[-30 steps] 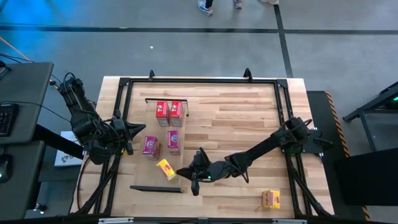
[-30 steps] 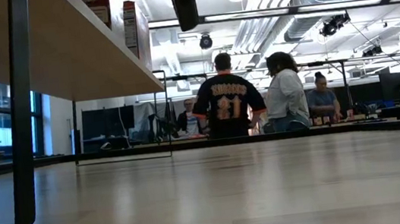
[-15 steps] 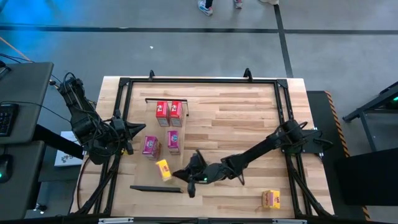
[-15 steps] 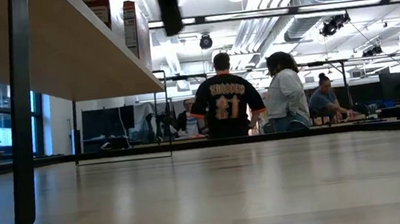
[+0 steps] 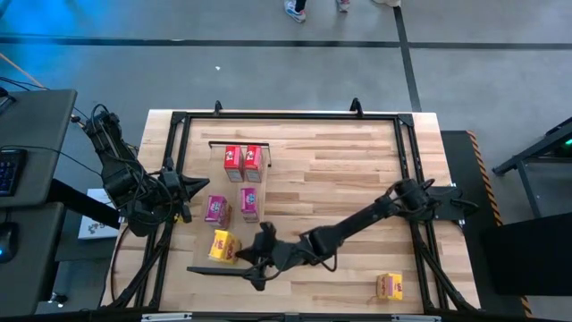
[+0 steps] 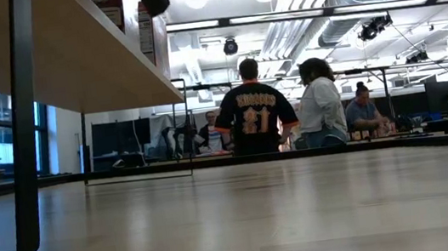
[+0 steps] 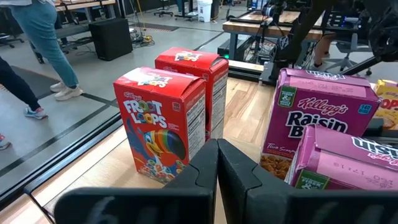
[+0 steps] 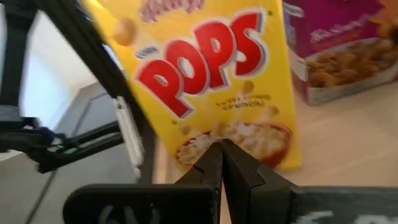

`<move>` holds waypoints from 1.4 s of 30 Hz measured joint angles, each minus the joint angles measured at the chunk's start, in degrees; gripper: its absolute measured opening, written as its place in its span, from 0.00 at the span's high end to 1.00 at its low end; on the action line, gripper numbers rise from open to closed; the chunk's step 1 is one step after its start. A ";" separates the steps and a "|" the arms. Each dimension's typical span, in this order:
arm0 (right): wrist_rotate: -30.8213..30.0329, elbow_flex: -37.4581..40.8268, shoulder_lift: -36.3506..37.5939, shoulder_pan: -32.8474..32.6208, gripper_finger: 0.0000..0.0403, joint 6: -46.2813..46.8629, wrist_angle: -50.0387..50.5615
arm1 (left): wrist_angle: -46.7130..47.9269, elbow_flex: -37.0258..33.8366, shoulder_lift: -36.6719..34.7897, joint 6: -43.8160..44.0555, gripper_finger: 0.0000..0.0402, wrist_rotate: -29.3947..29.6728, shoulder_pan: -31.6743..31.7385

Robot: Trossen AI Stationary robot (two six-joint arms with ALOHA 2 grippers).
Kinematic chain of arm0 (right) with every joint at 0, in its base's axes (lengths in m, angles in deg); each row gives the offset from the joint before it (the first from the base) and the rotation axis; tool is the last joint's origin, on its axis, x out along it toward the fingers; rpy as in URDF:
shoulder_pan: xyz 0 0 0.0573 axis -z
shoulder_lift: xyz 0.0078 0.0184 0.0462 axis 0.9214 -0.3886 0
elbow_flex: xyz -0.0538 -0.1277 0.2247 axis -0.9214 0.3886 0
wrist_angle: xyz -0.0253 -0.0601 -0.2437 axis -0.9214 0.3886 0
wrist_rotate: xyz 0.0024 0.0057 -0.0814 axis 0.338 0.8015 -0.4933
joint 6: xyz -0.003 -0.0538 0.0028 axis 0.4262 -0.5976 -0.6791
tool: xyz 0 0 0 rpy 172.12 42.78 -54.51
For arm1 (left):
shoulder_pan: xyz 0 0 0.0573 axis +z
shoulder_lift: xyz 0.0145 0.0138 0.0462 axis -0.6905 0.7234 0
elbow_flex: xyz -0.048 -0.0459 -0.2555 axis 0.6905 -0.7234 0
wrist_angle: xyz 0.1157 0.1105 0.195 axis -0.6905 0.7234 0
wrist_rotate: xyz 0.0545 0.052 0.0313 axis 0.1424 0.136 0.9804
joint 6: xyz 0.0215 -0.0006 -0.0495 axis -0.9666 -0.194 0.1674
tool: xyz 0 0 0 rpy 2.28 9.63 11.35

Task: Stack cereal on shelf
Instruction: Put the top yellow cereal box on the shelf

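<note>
The shelf (image 5: 234,186) lies along the table's left part, and the low view shows its underside (image 6: 71,67). Two red cereal boxes (image 5: 243,159) stand at its far end, with two pink ones (image 5: 249,202) in front of them. One yellow cereal box (image 5: 223,246) is near its near end. My right gripper (image 5: 243,257) is shut, right beside that yellow box on its right. My left gripper (image 5: 189,190) waits shut at the shelf's left side, facing the red boxes (image 7: 163,127) and pink boxes (image 7: 317,134). My right gripper touches the yellow box's printed front face (image 8: 236,134) low down with its shut fingertips (image 8: 231,163), pushing rather than pinching. The fingers come nearly level from the table's right side. The box stands with its bottom end on the shelf.
A second yellow box (image 5: 389,286) sits on the table near the near right corner. A black rail (image 5: 223,270) ends the shelf just past the pushed box. A black frame (image 5: 290,116) rings the table. People (image 6: 256,109) stand in the room beyond.
My right gripper has moved toward the table's left edge, staying shut. It has slid the yellow box left along the shelf. The box has turned about and now stands closer to the shelf's near left corner.
</note>
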 joint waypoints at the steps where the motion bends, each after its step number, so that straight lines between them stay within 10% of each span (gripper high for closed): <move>1: -0.42 0.00 0.00 0.00 1.00 0.00 0.67 | 0.02 0.00 0.02 0.00 1.00 0.00 0.00; 42: 5.67 0.02 -1.05 2.28 1.00 3.06 -1.79 | 0.02 0.00 0.01 -0.02 1.00 0.63 0.00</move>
